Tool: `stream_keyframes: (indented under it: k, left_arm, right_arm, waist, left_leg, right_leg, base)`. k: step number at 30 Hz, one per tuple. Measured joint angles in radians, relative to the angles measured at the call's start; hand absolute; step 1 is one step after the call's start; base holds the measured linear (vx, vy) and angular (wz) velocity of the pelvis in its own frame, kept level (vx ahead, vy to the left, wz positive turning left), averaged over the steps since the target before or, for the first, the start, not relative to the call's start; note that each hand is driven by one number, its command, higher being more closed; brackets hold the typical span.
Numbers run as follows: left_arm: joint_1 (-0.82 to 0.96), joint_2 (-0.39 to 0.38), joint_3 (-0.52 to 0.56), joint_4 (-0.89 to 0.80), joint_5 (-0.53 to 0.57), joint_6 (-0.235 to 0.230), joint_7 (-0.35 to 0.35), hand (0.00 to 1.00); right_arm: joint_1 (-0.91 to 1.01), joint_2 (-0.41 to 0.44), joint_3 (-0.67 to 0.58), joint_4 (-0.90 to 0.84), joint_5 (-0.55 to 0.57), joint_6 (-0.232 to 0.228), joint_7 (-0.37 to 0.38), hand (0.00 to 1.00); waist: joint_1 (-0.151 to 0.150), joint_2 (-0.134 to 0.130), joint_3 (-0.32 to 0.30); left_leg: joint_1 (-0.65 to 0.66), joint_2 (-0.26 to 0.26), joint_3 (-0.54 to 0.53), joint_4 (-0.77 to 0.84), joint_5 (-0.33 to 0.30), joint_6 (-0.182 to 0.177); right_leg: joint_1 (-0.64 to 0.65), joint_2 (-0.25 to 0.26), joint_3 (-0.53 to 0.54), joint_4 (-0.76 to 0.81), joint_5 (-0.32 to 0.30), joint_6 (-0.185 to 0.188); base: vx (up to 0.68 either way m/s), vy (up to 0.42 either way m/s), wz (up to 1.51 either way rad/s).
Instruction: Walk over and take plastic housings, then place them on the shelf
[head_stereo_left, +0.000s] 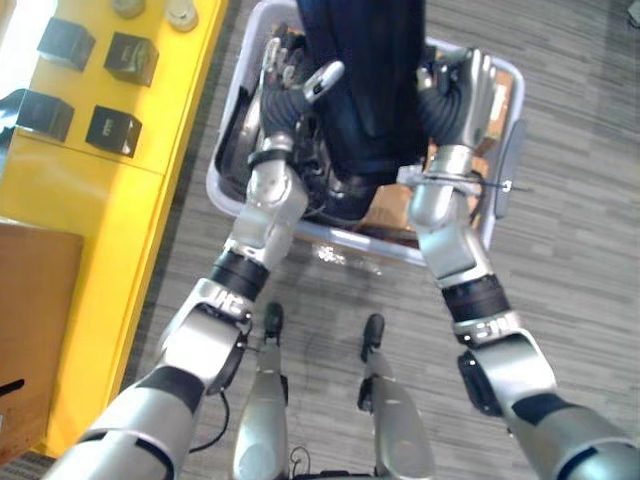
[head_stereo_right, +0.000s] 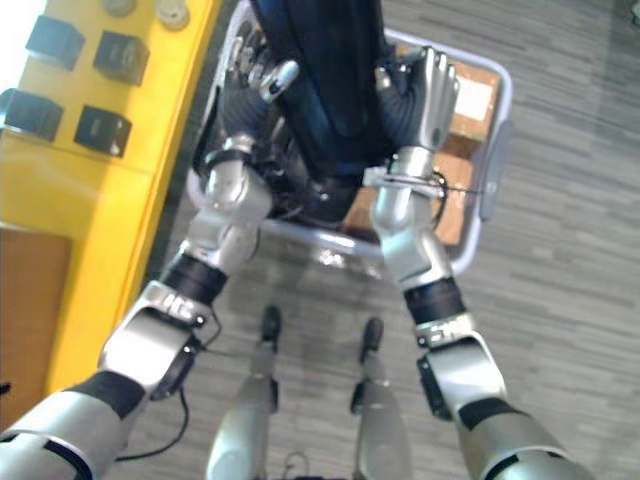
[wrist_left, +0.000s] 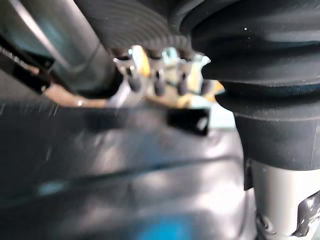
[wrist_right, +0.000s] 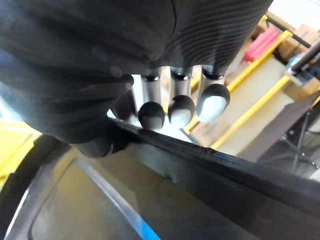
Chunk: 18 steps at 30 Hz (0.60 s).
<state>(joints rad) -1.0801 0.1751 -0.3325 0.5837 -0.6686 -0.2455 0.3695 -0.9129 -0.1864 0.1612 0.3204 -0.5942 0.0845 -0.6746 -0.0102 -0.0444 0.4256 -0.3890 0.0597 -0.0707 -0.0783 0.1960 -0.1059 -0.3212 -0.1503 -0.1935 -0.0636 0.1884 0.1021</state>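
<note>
The housing (head_stereo_left: 360, 90), a large dark plastic shell, is upright between both hands, above the bin (head_stereo_left: 218, 165) and clear of the floor (head_stereo_left: 580, 250). Its upper part runs out of the top of the head views. Its lower end hangs over the bin's middle.

The left hand (head_stereo_left: 283, 90) is open at the housing's left edge. Its thumb lies across the near face and its fingers reach behind the edge. In the left wrist view its fingertips (wrist_left: 159, 87) stand in a row just past the dark rim.

The right hand (head_stereo_left: 462, 95) holds the opposite edge, level with the left one. Its fingers point up along the side, nearly straight, and its thumb presses on the near face. In the right wrist view the fingertips (wrist_right: 151, 115) sit just beyond the rim, with the thumb on the near side, so the rim is pinched between them.

The bin is pale lavender, rectangular, and stands on the grey striped floor straight ahead. Inside it lie more dark parts under the housing, too shadowed to tell apart, and brown cardboard (head_stereo_right: 470, 100) on its right side.

The yellow shelf (head_stereo_left: 110, 200) runs along the robot's left, just beside the bin. On it stand four black boxes (head_stereo_left: 113, 130), set apart from one another in two rows. Two round pale things lie at its far end.
</note>
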Motion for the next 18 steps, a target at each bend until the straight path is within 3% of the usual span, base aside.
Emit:
stream_keyframes:
  k: [5, 6, 13, 18]
  left_arm:
    - [-0.001, -0.028, -0.021, 0.012, 0.026, 0.020, 0.000, 0.00]
    - [-0.001, -0.028, -0.030, 0.020, 0.047, 0.031, 0.000, 1.00]
    - [0.006, -0.027, -0.045, 0.031, 0.028, 0.035, -0.031, 1.00]
    - [0.025, -0.021, -0.077, 0.031, -0.121, 0.030, -0.089, 1.00]
  right_arm:
    - [0.001, 0.018, 0.000, -0.005, 0.002, -0.001, -0.001, 1.00]
    - [0.001, 0.022, -0.001, -0.006, 0.002, -0.001, -0.005, 1.00]
    - [0.004, 0.023, 0.006, -0.016, 0.013, -0.001, -0.003, 1.00]
    - [0.008, 0.029, 0.035, -0.078, 0.031, -0.023, 0.000, 1.00]
  waist:
    - [-0.004, 0.000, 0.000]
    - [-0.005, 0.000, 0.000]
    - [-0.006, 0.000, 0.000]
    - [-0.007, 0.000, 0.000]
  left_leg:
    - [0.012, 0.001, 0.001, -0.001, 0.000, 0.000]
    - [0.012, 0.001, 0.002, -0.001, 0.000, 0.000]
    - [0.027, 0.001, 0.003, -0.001, 0.000, 0.000]
    - [0.040, 0.003, 0.005, -0.003, -0.002, -0.002]
  right_leg:
    - [0.011, 0.001, 0.000, -0.002, 0.000, 0.000]
    - [0.011, 0.001, 0.000, -0.002, 0.002, 0.000]
    - [0.028, 0.001, 0.001, -0.006, 0.007, 0.001]
    - [0.042, 0.003, 0.001, -0.013, 0.007, 0.001]
  base:
    - [-0.01, -0.004, 0.00]
    - [-0.04, -0.016, 0.00]
    - [-0.03, -0.014, 0.00]
    - [-0.01, -0.005, 0.00]
